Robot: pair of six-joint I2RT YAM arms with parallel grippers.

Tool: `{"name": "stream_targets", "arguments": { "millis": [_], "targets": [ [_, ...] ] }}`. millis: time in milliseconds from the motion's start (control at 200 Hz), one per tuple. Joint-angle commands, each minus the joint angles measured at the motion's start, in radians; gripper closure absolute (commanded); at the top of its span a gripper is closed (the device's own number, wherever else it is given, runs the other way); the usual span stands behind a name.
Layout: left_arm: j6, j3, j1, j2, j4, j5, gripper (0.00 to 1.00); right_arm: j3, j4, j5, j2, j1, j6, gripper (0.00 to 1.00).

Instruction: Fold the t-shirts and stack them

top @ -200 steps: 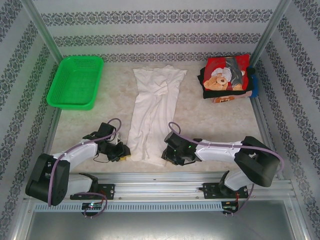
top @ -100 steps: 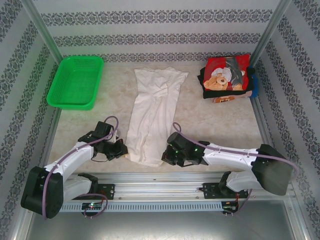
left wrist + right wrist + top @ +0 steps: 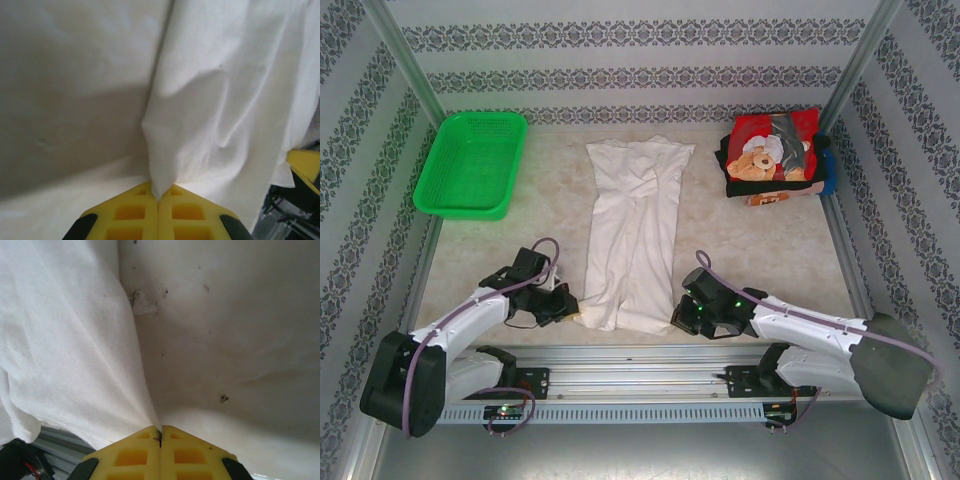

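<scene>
Cloth of the shirt looks light, limp and apt to sag. I hold its near corners: left gripper and right gripper both pinched tight on the hem.

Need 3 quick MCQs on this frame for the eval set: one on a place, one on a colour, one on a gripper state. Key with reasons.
1. Where on the table is the green basket?
A) far left corner
B) far right corner
C) between the arms

2. What colour is the top shirt of the folded stack?
A) blue
B) white
C) red with a teddy bear

3. What is the left gripper doing?
A) open above the cloth
B) shut on the near edge of the white t-shirt
C) shut on nothing

Key:
1 A, the top view shows it at the far left.
2 C, a red bear print faces up.
3 B, the left wrist view shows its yellow fingers pinching white cloth.
</scene>
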Motion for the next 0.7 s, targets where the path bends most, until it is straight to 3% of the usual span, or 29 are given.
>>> {"name": "stream_targets", "arguments": {
  "millis": [0, 100, 175, 290, 370, 460, 565, 699],
  "targets": [
    [-0.064, -0.001, -0.062, 0.021, 0.105, 0.026, 0.96, 0.008, -0.024, -0.026, 0.044, -0.007, -0.039, 0.93],
    [-0.048, 0.015, -0.085, 0.043, 0.048, 0.020, 0.85, 0.018, -0.042, -0.053, 0.061, -0.003, -0.044, 0.84],
    [-0.029, 0.026, -0.085, 0.000, -0.043, -0.021, 0.59, 0.026, -0.140, -0.043, 0.028, -0.004, -0.041, 0.71],
    [-0.017, 0.091, -0.085, -0.104, -0.197, -0.130, 0.47, 0.073, -0.353, 0.019, -0.072, -0.032, -0.060, 0.58],
    [0.003, 0.190, -0.086, -0.122, -0.254, -0.198, 0.42, 0.141, -0.432, 0.053, -0.122, -0.080, -0.116, 0.54],
    [0.021, 0.294, -0.086, -0.056, -0.212, -0.213, 0.37, 0.206, -0.409, 0.049, -0.103, -0.166, -0.200, 0.51],
    [0.071, 0.420, -0.085, 0.110, -0.159, -0.214, 0.36, 0.312, -0.338, 0.013, 0.023, -0.276, -0.306, 0.52],
    [0.122, 0.586, -0.048, 0.343, -0.070, -0.213, 0.36, 0.498, -0.247, 0.002, 0.244, -0.347, -0.392, 0.57]
  ]
}}
